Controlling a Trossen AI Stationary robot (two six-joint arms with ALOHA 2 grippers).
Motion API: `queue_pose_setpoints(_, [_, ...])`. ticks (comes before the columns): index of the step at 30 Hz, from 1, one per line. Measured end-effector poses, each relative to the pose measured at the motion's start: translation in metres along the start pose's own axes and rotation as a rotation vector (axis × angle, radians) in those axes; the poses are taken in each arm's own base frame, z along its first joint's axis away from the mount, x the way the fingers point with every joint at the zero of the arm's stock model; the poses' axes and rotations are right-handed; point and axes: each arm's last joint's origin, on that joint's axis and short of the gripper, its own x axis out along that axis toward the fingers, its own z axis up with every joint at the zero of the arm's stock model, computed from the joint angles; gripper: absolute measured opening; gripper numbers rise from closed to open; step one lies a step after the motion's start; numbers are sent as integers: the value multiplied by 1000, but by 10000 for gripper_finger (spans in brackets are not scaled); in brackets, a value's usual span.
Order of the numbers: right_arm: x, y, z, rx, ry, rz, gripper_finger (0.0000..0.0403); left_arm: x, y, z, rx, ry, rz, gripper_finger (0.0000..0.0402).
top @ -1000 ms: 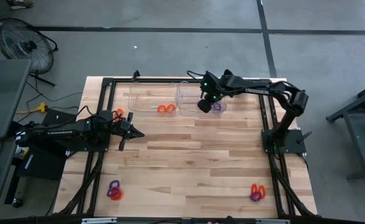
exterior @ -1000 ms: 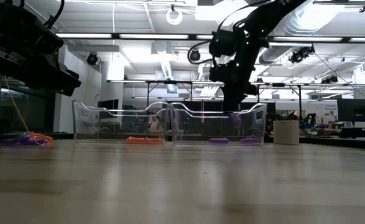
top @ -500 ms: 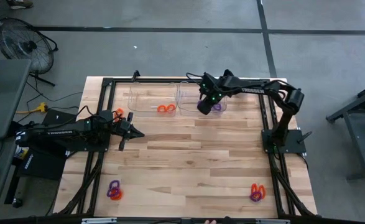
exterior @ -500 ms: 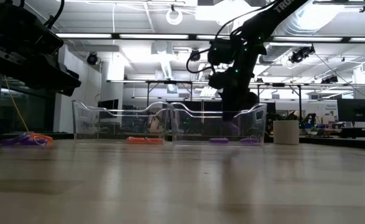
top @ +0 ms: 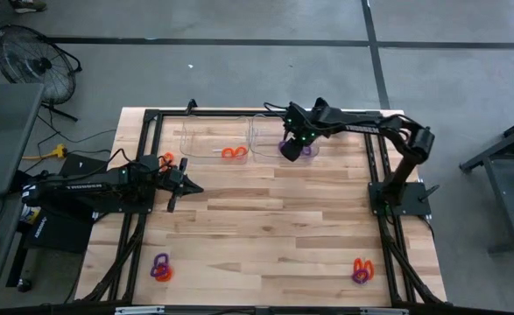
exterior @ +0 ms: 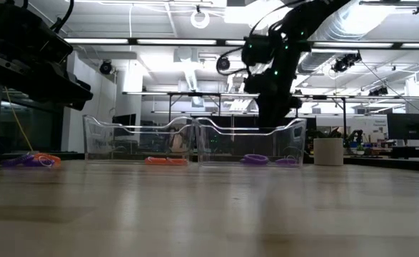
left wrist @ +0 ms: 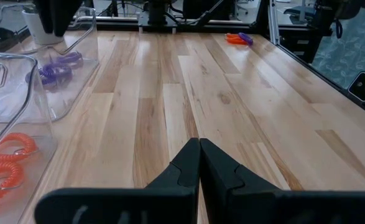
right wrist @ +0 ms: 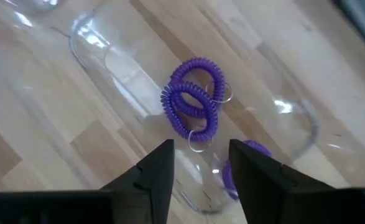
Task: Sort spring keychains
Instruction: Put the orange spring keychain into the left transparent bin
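Right gripper [right wrist: 198,165] hangs parted and empty over the clear plastic bin [top: 278,140]; purple coiled keychains [right wrist: 193,99] lie inside. Advise lifting straight clear.

arms [top: 99,185]: dark, jointed | white lettering, perhaps a brand | fingers [left wrist: 222,174]: black

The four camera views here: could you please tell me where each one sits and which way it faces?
High view: overhead, looking straight down; shows both arms, left gripper and right gripper.
Low view: table-top height, looking level across at two clear bins; the right arm comes down from above.
Left wrist view: on the left arm, along the table; shut fingers below.
Right wrist view: looking down on purple keychains between open fingers.
High and low views share the orange keychain.
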Motion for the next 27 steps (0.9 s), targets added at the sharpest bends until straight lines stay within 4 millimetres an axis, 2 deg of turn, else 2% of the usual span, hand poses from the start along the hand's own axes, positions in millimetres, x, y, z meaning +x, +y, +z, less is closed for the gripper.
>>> queue_pose_setpoints(6, [-37, 5, -10, 12, -43, -36, 151, 0, 0, 0, 0, 0, 1, 1])
queue_pose_setpoints(10, [-60, 13, -23, 31, -37, -46, 151, 0, 0, 0, 0, 0, 0, 1])
queue_pose_setpoints(20, [-107, 45, -77, 56, 86, -69, 151, 0, 0, 0, 0, 0, 0, 1])
queue_pose_setpoints(27, [-127, 60, -114, 141, 202, -150, 151, 0, 0, 0, 0, 0, 1, 1])
